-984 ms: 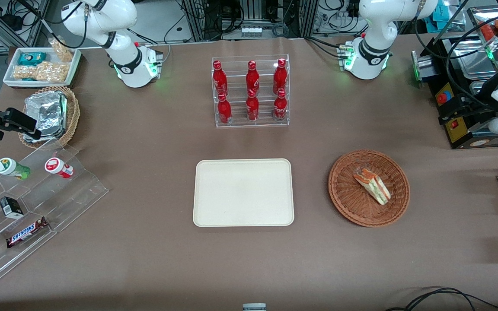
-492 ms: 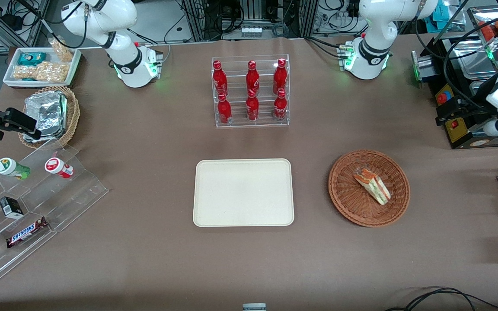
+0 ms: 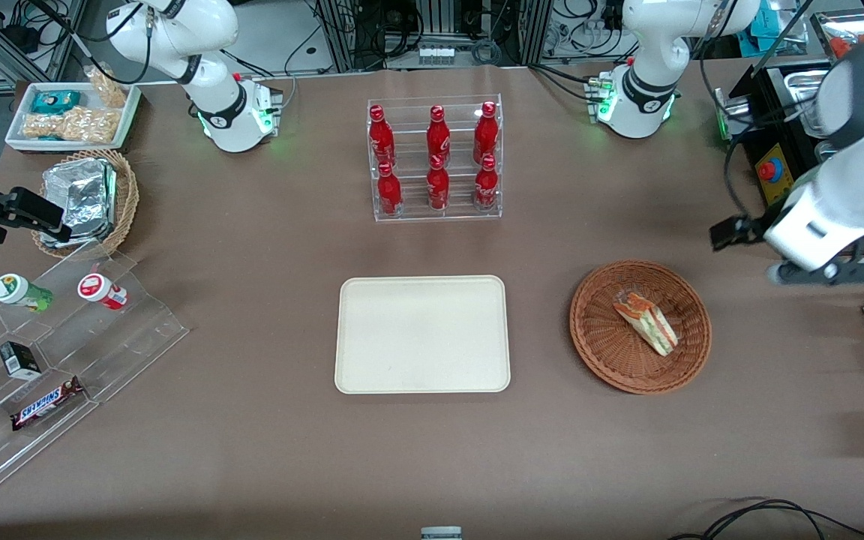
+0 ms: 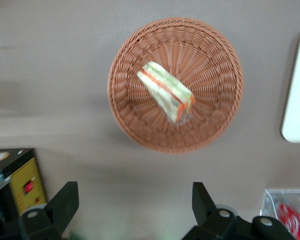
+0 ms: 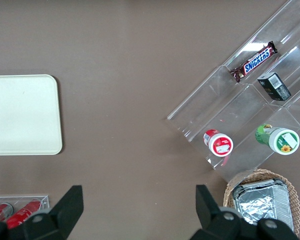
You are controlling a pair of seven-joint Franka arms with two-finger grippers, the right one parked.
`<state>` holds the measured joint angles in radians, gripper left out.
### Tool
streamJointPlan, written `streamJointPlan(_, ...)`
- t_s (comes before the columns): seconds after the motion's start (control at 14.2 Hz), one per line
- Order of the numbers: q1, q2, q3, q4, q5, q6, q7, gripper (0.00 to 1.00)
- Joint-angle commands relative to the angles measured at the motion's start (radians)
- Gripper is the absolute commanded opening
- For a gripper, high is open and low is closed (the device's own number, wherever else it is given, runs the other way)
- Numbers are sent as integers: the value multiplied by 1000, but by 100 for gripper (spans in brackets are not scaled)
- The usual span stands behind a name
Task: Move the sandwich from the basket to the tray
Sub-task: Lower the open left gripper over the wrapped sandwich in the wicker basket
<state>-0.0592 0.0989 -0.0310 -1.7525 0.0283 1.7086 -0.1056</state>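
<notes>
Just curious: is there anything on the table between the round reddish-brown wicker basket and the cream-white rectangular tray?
Nothing: the front view shows bare brown tabletop between basket and tray.

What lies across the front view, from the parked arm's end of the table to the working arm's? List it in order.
Snickers bar → tray → basket holding the sandwich → gripper, open, above the table toward the working arm's end.

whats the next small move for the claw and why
Probably bring the claw over the basket and lower toward the sandwich. Its fingers are open with nothing between them, it hovers short of the basket, the sandwich lies untouched inside, and the tray holds nothing yet.
</notes>
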Motion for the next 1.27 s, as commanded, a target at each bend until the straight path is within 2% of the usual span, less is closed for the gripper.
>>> streamJointPlan(0.0, -8, -18, 2, -163, 16, 184, -68, 100)
streamJointPlan(0.21, -8, -10, 0, -324, 16, 435, -175, 100)
streamJointPlan(0.35, -10, 30, -10, -358, 16, 535, -309, 100)
streamJointPlan(0.56, -10, 106, -43, -338, 21, 571, -662, 100)
streamJointPlan(0.84, -10, 214, -73, -251, 91, 575, -995, 100)
streamJointPlan(0.91, -10, 244, -73, -228, 91, 574, -1058, 100)
streamJointPlan(1.12, -8, 285, -73, -223, 90, 577, -1089, 100)
streamJointPlan(1.2, -8, 291, -73, -223, 85, 577, -1091, 85)
